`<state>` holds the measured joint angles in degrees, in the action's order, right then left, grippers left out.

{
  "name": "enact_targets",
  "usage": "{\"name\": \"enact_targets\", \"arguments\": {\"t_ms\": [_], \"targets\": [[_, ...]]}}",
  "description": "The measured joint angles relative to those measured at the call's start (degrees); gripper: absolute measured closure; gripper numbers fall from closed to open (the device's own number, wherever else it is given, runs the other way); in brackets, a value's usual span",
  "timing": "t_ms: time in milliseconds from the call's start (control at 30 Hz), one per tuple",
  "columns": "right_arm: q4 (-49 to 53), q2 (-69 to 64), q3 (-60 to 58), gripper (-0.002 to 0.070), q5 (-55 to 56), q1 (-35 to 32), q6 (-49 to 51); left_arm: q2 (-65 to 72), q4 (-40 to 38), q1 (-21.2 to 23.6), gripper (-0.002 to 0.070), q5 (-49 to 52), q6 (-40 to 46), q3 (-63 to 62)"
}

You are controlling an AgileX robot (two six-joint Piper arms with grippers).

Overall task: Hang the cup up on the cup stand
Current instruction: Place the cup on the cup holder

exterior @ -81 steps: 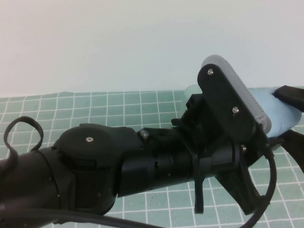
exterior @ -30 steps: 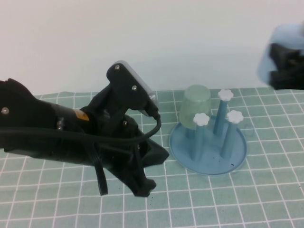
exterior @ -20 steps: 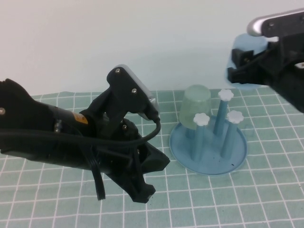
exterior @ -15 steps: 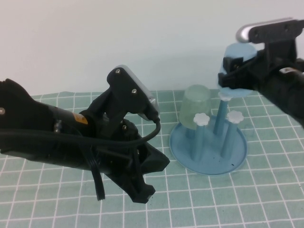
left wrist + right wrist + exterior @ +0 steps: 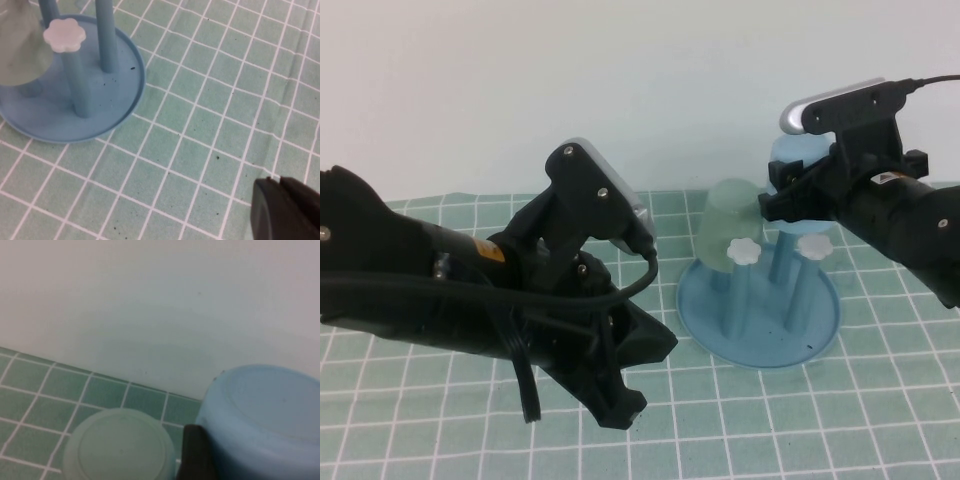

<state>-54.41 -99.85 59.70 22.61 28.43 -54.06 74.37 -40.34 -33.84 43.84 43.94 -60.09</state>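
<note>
Lowered since before: right gripper (image 5: 790,195) pinching inverted light blue cup (image 5: 798,160) over cup stand (image 5: 760,310) peg; seating next. Left gripper (image 5: 630,405) pressed together, parked.

No words, numbers, brands or signs can be read anywhere; small labels on both arms are too blurred to read.

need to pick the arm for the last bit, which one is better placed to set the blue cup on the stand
Right. The right gripper holds the cup upside down over the back peg of the cup stand, beside the green cup. The left gripper is shut, empty, high over the mat, left of the stand.
</note>
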Motion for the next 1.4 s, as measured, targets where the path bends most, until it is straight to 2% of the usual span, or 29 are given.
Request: {"name": "enact_targets", "arguments": {"t_ms": [167,600,867,1133,1233,1333,1400], "targets": [[0.0,0.0,0.0,0.0125,-0.2,0.0,-0.3,0.0,0.0,0.0,0.0675,0.3,-0.1,0.0],[0.0,1.0,0.0,0.0116,-1.5,0.0,-3.7,0.0,0.0,0.0,0.0675,1.1,-0.1,0.0],[0.0,1.4,0.0,0.0057,-4.0,1.2,-5.3,0.0,0.0,-0.1,0.0675,1.9,-0.7,0.0],[-1.7,1.5,0.1,0.0057,-3.3,2.7,-10.1,0.0,0.0,-0.1,0.0675,3.3,-1.0,0.0],[-7.6,2.7,0.1,0.0141,-2.3,2.7,-17.6,0.0,0.0,-0.1,0.0675,3.3,-1.0,0.0],[-15.5,6.4,0.1,0.0339,-0.9,2.7,-26.7,0.0,0.0,-0.1,0.0675,3.0,-1.0,0.0],[-21.5,10.1,0.1,0.0517,-0.5,2.7,-32.8,0.0,0.0,-0.1,0.0676,1.7,-1.0,0.0]]}}
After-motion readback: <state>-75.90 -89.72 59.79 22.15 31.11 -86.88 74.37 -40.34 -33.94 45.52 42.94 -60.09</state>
